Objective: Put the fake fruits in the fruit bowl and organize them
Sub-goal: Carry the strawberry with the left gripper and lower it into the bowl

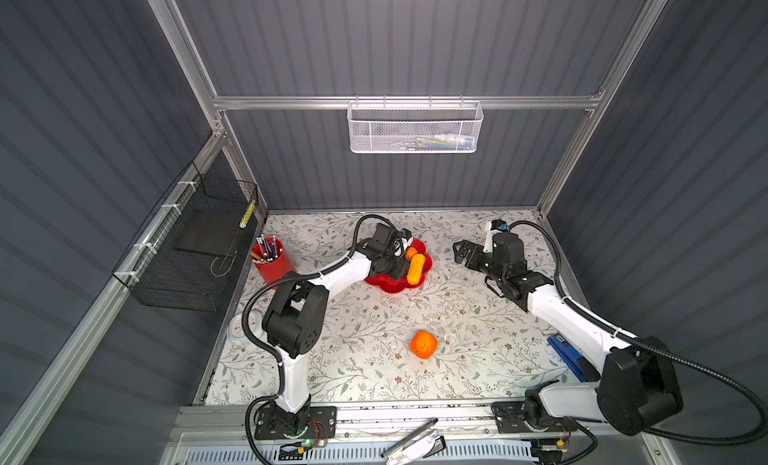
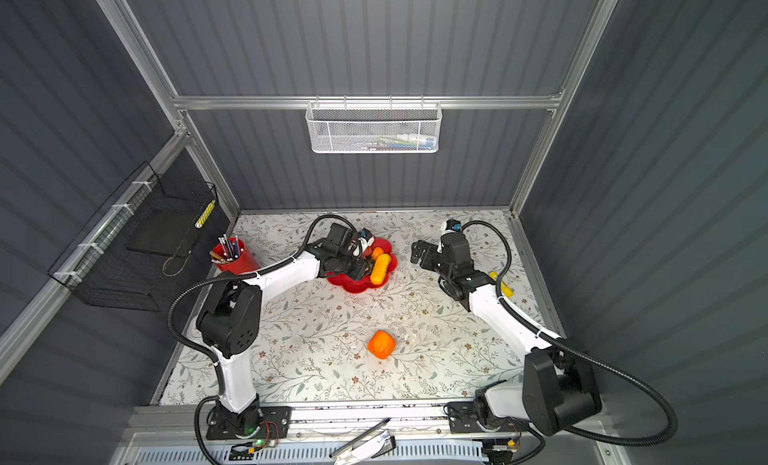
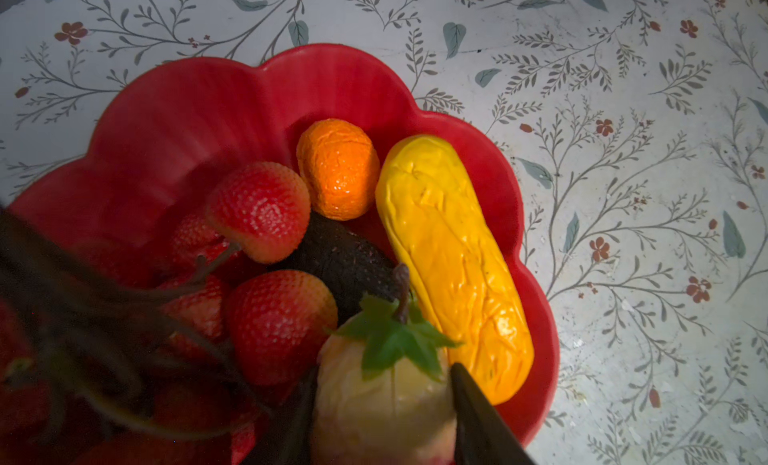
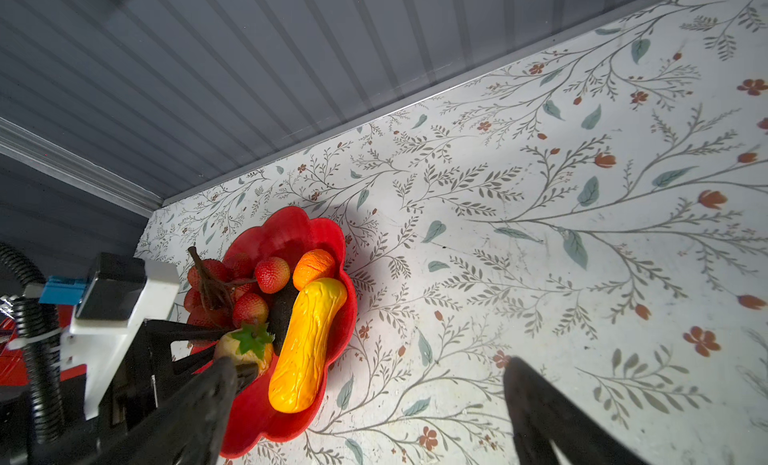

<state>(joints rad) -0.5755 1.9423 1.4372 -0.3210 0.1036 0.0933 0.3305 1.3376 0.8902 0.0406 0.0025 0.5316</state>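
The red flower-shaped fruit bowl [image 1: 390, 286] [image 2: 353, 286] [image 3: 249, 88] [image 4: 291, 230] holds a bunch of red berries [image 3: 262, 209] [image 4: 232, 284], a small orange [image 3: 337, 167] [image 4: 313, 267], a dark avocado [image 3: 345, 259] and a yellow-orange elongated fruit [image 1: 415, 268] [image 2: 380, 267] [image 3: 453, 267]. My left gripper [image 1: 401, 267] [image 3: 383, 369] is low over the bowl, its fingers against both sides of a pale yellow fruit with a green leafy cap [image 3: 382, 409] [image 4: 237, 350]. An orange lumpy fruit [image 1: 423, 344] [image 2: 381, 345] lies on the table nearer the front. My right gripper [image 1: 459, 251] [image 4: 370, 363] hangs open and empty to the right of the bowl.
A red pencil cup [image 1: 272, 259] stands left of the bowl, behind the left arm. A black wire basket [image 1: 187, 251] hangs on the left wall and a white mesh basket [image 1: 415, 128] on the back wall. A blue object [image 1: 567, 355] lies under the right arm.
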